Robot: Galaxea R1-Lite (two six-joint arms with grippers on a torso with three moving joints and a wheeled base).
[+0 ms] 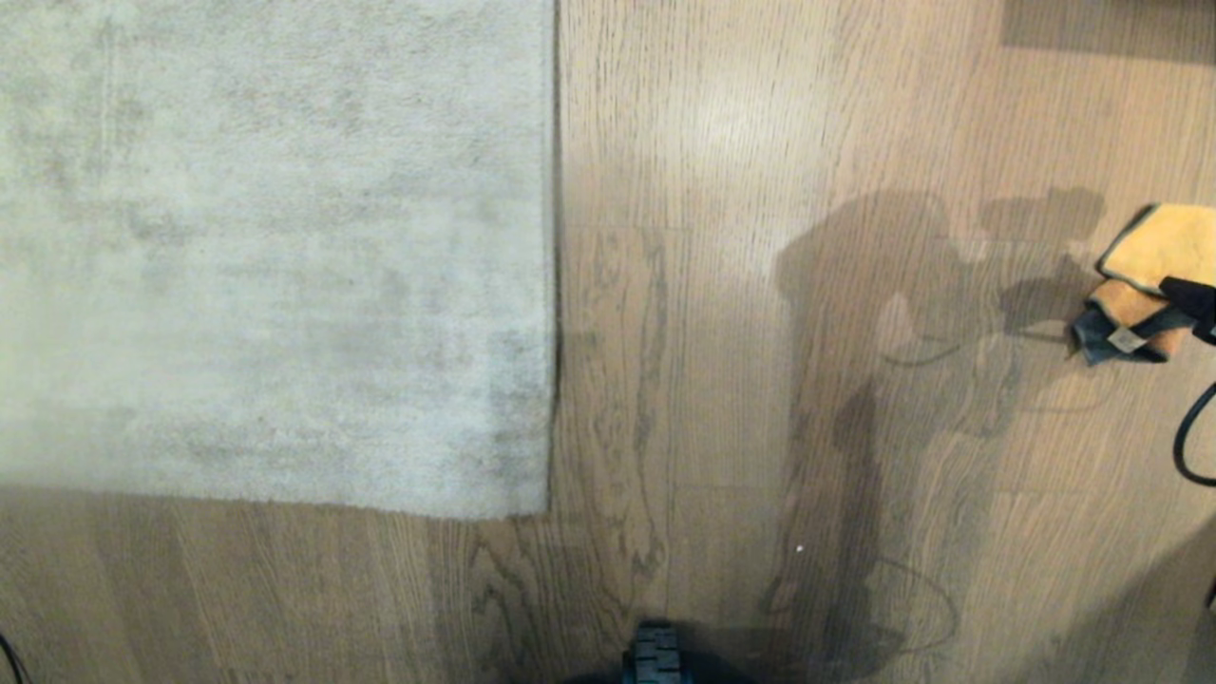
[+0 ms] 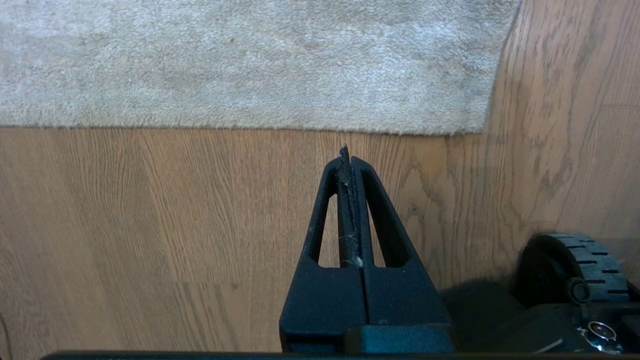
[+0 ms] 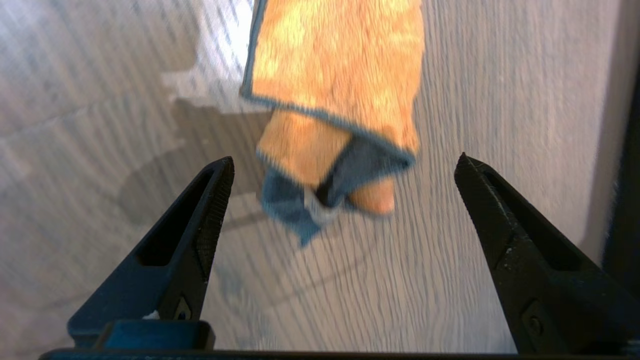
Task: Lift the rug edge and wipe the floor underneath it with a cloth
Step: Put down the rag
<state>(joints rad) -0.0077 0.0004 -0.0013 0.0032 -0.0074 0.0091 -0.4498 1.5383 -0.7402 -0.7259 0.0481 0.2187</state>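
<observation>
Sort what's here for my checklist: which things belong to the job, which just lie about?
Job: rug, its edge, floor, cloth, open right claw by the cloth.
Lying about: black cable, wheel; shut left claw idle.

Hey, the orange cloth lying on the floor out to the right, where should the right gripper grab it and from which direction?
Probably from straight above, at the bunched end of the cloth where the grey fold humps up off the floor. The rest lies flat, offering little to pinch. The right gripper already hangs open over that fold, a finger on each side.
</observation>
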